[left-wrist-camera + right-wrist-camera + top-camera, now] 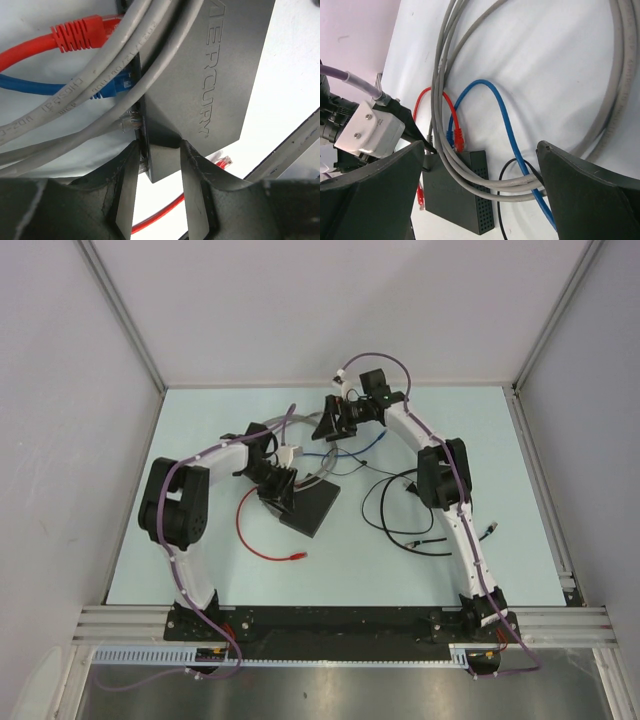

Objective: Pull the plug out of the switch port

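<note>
Switch port (144, 131) edge within left hand (159, 145)

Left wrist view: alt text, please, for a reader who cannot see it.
The left gripper is over a corner of the black switch. A red plug, blue plug and clear plug sit in its left edge, partly behind gray cables.

Bright, even light from above leaves the pale table (200, 570) almost shadowless. In the left wrist view the switch (220, 75) lettering is crisp, the table glares white, and the near fingers (125, 200) look dark and soft.
</note>
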Tool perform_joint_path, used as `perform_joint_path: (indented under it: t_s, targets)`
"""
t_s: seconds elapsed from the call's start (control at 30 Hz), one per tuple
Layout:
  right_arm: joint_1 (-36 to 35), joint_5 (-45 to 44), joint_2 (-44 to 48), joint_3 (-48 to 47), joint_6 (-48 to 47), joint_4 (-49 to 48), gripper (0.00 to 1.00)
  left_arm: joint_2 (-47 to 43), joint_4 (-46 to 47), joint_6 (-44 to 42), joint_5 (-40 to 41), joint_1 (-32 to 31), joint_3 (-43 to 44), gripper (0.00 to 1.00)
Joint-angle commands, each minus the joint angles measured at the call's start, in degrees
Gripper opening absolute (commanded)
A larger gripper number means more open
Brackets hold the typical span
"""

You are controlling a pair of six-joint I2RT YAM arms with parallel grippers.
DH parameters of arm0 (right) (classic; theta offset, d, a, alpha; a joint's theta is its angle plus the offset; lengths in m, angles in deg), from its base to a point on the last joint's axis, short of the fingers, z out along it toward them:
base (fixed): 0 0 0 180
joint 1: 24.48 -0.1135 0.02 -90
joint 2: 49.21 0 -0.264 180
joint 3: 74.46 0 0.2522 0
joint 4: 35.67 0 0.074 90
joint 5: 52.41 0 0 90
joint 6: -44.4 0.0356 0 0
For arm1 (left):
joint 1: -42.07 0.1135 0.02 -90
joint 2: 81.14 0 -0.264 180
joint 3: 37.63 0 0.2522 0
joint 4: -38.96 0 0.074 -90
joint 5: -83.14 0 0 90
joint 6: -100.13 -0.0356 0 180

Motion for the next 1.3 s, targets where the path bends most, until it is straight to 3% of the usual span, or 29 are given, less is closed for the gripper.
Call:
perform_joint_path:
  t_s: [0.0,0.3,0.53,0.73,0.83,1.07,1.27]
  targets:
    - [-0.33,1.43,2.6,-2.7,-0.95,-1.88,1.0,-4.77,-2.39,-3.04,0.02,-0.85,-0.3,0.42]
    - [1.35,-11.13,15.16,5.46,-20.8,11.93,0.98,-12.94,-4.06,-1.99,2.2,2.93,-1.34,0.43]
    - [-3.12,-20.08,20.88,15.48,-28.45,17.37,0.96,-12.33,-2.05,3.37,8.45,6.8,-5.3,0.47]
    - [-7.35,-22.83,24.92,22.86,-31.11,18.96,0.89,-9.88,-3.44,-3.38,11.09,6.98,-2.06,0.47]
    - [-7.8,-22.31,25.54,24.98,-29.35,18.7,0.83,-7.69,-5.2,-2.69,11.88,7.59,-0.47,0.47]
    - [-8.76,-22.83,27.65,26.57,-30.93,20.45,0.78,-6.36,-2.48,5.92,-0.23,11.55,-4.59,0.45]
    - [-8.24,-23.8,25.99,21.66,-33.22,27.21,0.77,-5.74,1.47,6.45,-9.99,11.46,-7.06,0.41]
